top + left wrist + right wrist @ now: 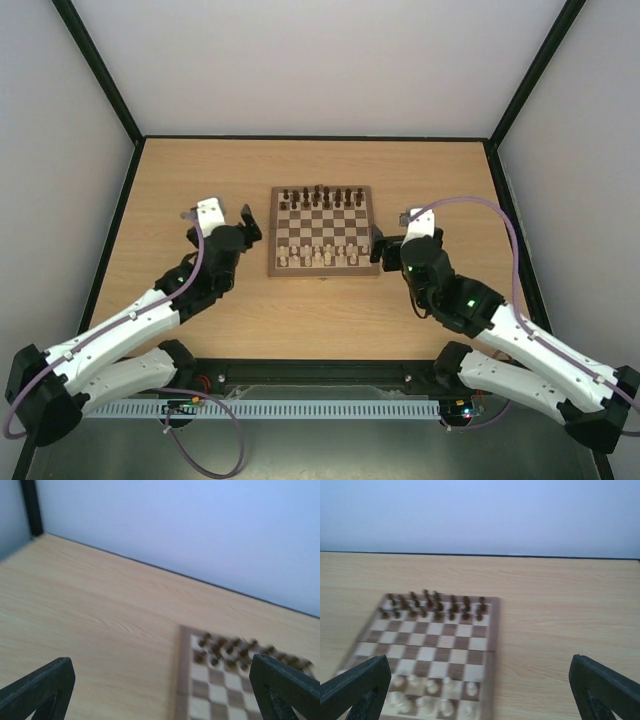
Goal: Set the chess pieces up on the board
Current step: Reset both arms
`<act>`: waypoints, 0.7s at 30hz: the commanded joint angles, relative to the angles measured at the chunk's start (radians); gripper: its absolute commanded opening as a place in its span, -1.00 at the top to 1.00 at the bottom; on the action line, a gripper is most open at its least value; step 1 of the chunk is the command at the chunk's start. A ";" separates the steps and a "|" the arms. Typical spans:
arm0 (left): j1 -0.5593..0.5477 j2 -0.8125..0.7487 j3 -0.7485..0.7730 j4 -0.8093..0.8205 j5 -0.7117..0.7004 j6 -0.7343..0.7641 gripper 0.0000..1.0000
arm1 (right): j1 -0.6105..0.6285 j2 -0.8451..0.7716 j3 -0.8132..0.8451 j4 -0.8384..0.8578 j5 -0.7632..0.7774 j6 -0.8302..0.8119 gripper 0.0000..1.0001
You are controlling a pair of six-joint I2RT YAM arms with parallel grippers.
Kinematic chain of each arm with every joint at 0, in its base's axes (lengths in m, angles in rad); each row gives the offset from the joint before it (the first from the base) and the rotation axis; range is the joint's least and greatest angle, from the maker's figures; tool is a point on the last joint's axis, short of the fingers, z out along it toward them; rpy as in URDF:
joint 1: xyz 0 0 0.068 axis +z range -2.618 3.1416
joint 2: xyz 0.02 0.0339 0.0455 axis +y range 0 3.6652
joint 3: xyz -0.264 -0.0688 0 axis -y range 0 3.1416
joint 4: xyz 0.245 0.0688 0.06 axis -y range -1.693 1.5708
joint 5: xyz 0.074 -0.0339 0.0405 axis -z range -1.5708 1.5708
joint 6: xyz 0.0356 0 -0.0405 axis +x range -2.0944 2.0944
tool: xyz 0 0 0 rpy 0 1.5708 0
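The board point(322, 226) lies at the middle of the table. The pale chess pieces point(318, 257) stand in its two near rows, and dark pieces point(320, 197) fill the two far rows. My left gripper point(228, 217) hovers open just left of the board with nothing between its fingers. In the left wrist view the left gripper point(160, 682) looks over bare table and the board's far left corner point(182, 680). My right gripper point(398, 232) is open by the board's near right corner. In the right wrist view the right gripper point(480, 680) frames the pale chess pieces point(430, 695), holding nothing.
The wooden table point(200, 170) is bounded by a black frame and pale walls on three sides. The dark pieces point(435, 607) sit blurred at the board's far side. A cable runs over each arm.
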 commanded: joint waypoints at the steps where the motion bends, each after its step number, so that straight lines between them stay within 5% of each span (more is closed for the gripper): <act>1: 0.143 -0.010 -0.061 0.161 -0.034 0.194 -0.97 | -0.081 -0.058 -0.204 0.308 0.199 -0.121 -0.97; 5: 0.331 0.024 -0.178 0.357 0.149 0.253 -0.98 | -0.360 -0.157 -0.374 0.502 0.036 -0.100 -0.97; 11: 0.523 0.135 -0.255 0.505 0.277 0.318 -0.98 | -0.562 -0.110 -0.558 0.782 -0.051 -0.140 -0.97; 15: 0.619 0.236 -0.244 0.564 0.411 0.322 -0.98 | -0.650 0.055 -0.641 1.005 -0.087 -0.138 -0.97; 21: 0.653 0.337 -0.197 0.648 0.423 0.353 -0.98 | -0.786 0.394 -0.673 1.328 -0.197 -0.115 -0.97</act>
